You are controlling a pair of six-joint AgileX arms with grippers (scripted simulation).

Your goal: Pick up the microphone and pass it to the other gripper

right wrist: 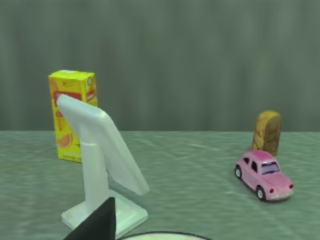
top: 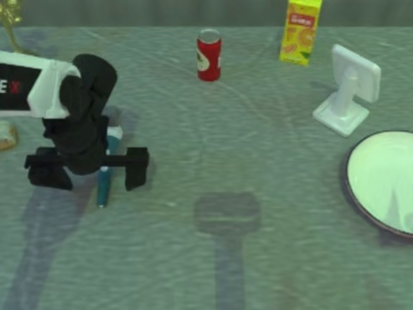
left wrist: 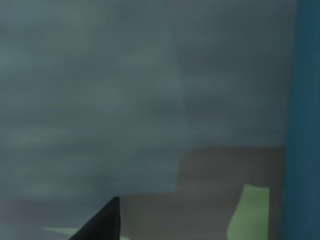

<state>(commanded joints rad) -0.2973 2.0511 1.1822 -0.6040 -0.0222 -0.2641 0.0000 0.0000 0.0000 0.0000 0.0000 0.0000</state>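
The left gripper [top: 87, 169] hangs low near the counter's [top: 271, 194] left edge, its fingers spread wide apart either side of the microphone [top: 104, 184]. The microphone lies flat on the counter beneath it, teal handle pointing toward the near edge. The right arm is out of the top view; whether its gripper is apart or together cannot be told.

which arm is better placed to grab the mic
Left. Its open pincer hangs right over the microphone at the table's left, one finger on each side. The right arm is out of the top view.
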